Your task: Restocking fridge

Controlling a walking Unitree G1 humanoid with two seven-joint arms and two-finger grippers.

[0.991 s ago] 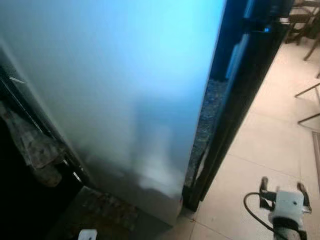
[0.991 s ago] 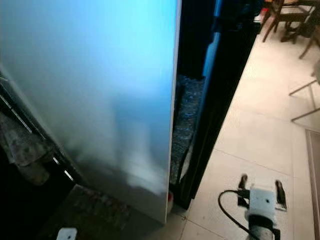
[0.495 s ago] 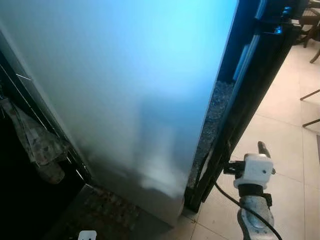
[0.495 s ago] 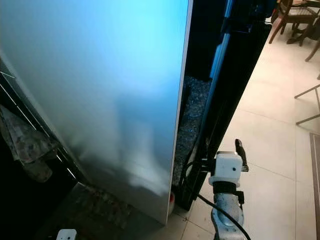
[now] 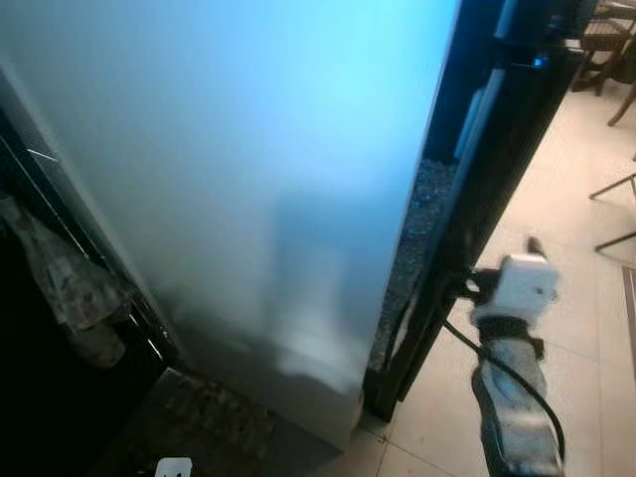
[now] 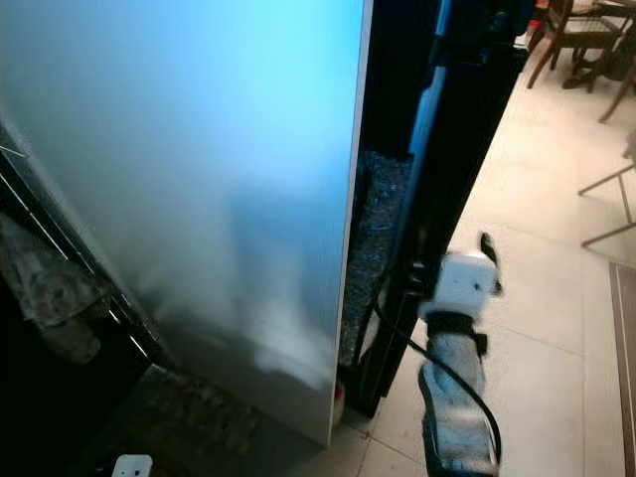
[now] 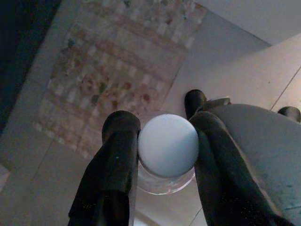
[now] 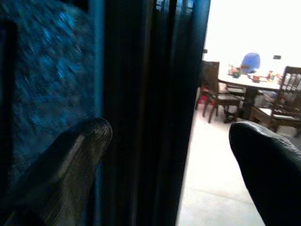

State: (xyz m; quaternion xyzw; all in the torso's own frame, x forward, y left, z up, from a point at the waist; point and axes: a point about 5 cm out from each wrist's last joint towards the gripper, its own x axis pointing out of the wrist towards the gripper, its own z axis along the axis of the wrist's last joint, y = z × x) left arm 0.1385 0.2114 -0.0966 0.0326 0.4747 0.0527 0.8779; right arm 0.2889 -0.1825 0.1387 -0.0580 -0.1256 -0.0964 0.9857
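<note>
At the dark fridge door (image 6: 467, 129) edge my right claw (image 8: 174, 155) gapes astride it and could slip off, while my left claw (image 7: 162, 155) grips a white-capped bottle (image 7: 168, 147).

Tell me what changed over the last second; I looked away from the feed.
The right tool rose from low over the floor tiles and moved in to the dark door edge, its open fingers now either side of it. The left tool holds a white-capped jar. The silver fridge side looks the same; small shifts are camera motion.
</note>
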